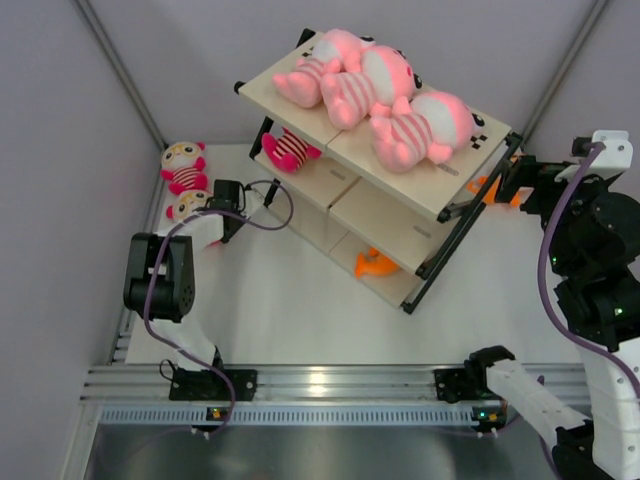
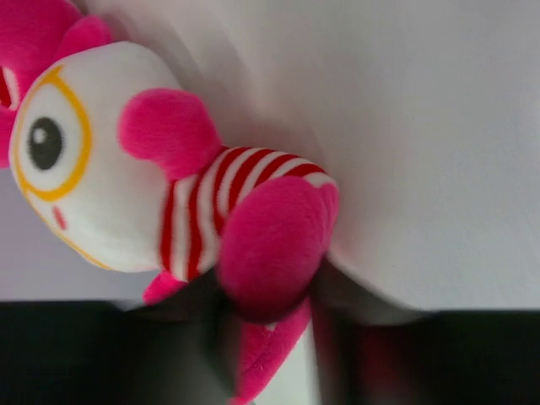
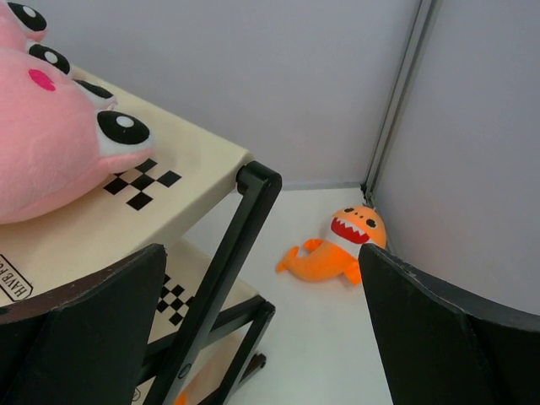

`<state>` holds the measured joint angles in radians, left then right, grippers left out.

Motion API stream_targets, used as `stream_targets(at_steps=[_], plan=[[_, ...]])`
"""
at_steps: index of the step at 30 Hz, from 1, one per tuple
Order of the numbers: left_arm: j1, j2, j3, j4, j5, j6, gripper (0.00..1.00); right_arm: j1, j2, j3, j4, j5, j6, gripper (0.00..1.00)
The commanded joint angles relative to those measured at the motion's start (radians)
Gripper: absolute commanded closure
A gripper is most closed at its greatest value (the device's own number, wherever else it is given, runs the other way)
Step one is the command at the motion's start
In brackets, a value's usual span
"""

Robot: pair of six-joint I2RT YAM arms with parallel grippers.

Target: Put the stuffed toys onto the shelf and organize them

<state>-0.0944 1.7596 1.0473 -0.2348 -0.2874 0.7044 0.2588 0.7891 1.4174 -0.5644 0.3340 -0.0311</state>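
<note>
1. Shelf (image 1: 430, 185) — top board: three pale-pink toys (image 1: 360, 80); middle tier: striped hot-pink toy (image 1: 288, 150); bottom: orange toy (image 1: 375, 263).
2. Left gripper (image 2: 270, 354) straddles a tabletop hot-pink toy (image 2: 194, 194) at its foot — clamped or not, cannot tell.
3. Right gripper (image 3: 266, 329) spread wide, empty.

A white table (image 1: 300, 300) fills the middle of the space, matte and smooth. Plain, pale lilac-grey panels box it in: a left wall (image 1: 60, 150), a back wall (image 1: 200, 40) and a right wall (image 1: 620, 60). A slim grey metal left post (image 1: 120, 68) and right post (image 1: 566, 60) stand in the two far corners where the walls meet. Along the near edge of the table runs a silver aluminium rail (image 1: 340, 383) that catches a bright glare near its middle. Just below it lie a perforated strip (image 1: 330, 413) and a dark, glossy grey surface (image 1: 320, 455). The light is soft and even, leaving only faint shadows on the table.
</note>
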Motion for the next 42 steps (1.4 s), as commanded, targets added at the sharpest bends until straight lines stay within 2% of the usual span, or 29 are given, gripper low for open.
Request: stream_targets(at_steps=[1, 2, 4, 6, 8, 9, 10, 12, 16, 17, 21, 23, 24, 27, 28, 29, 34, 36, 42], plan=[[0.004, 0.018, 0.002, 0.068, -0.076, 0.055, 0.89, -0.007, -0.010, 0.009, 0.038, -0.004, -0.013, 0.03], [0.002, -0.024, -0.021, 0.068, -0.070, 0.063, 1.00, -0.007, -0.011, 0.008, 0.037, -0.006, -0.012, 0.02], [0.001, -0.099, -0.055, 0.063, -0.017, 0.064, 1.00, -0.009, -0.020, 0.006, 0.035, 0.000, -0.012, 0.03], [-0.001, -0.250, -0.102, 0.005, 0.045, 0.079, 1.00, -0.007, -0.024, 0.005, 0.034, 0.002, -0.012, 0.02], [-0.001, -0.351, -0.130, -0.061, 0.196, 0.107, 1.00, -0.007, -0.028, 0.002, 0.040, 0.000, -0.010, 0.02], [-0.002, -0.461, -0.135, -0.107, 0.276, 0.127, 1.00, -0.009, -0.027, 0.000, 0.041, -0.004, -0.010, 0.02], [-0.005, -0.509, -0.142, -0.179, 0.389, 0.144, 1.00, -0.007, -0.022, -0.006, 0.043, -0.007, -0.009, 0.02], [-0.028, -0.637, -0.145, -0.248, 0.494, 0.190, 1.00, -0.007, -0.016, -0.009, 0.035, -0.019, -0.006, 0.03], [-0.041, -0.684, -0.041, -0.605, 0.719, 0.231, 1.00, -0.007, -0.008, -0.009, 0.028, -0.024, -0.015, 0.03], [-0.044, -0.699, -0.029, -0.671, 0.781, 0.309, 1.00, -0.006, -0.008, -0.003, 0.026, -0.023, -0.023, 0.03], [-0.100, -0.817, 0.003, -0.848, 0.813, 0.493, 1.00, -0.007, -0.002, 0.028, -0.002, -0.029, -0.036, 0.02], [-0.102, -0.854, 0.074, -0.931, 0.817, 0.561, 1.00, -0.006, 0.004, 0.044, -0.022, -0.035, -0.039, 0.02], [-0.102, -0.870, 0.091, -0.937, 0.814, 0.578, 1.00, -0.007, 0.006, 0.051, -0.028, -0.041, -0.041, 0.02], [-0.102, -0.982, 0.112, -0.943, 0.838, 0.778, 1.00, -0.007, -0.010, 0.041, -0.029, -0.036, -0.038, 0.02], [-0.102, -1.005, 0.112, -0.945, 0.853, 0.887, 1.00, -0.006, -0.016, 0.037, -0.025, -0.035, -0.035, 0.02], [-0.102, -1.026, 0.115, -0.942, 0.876, 0.921, 1.00, -0.006, -0.021, 0.031, -0.019, -0.029, -0.032, 0.02], [-0.102, -0.977, 0.186, -0.943, 1.069, 0.987, 1.00, -0.007, -0.030, 0.014, -0.005, -0.026, -0.033, 0.02], [-0.102, -0.947, 0.201, -0.942, 1.084, 1.049, 1.00, -0.007, -0.027, 0.015, -0.012, -0.027, -0.046, 0.02], [-0.102, -0.754, 0.407, -0.940, 1.133, 1.038, 1.00, -0.007, -0.040, -0.012, -0.003, -0.001, -0.052, 0.02]])
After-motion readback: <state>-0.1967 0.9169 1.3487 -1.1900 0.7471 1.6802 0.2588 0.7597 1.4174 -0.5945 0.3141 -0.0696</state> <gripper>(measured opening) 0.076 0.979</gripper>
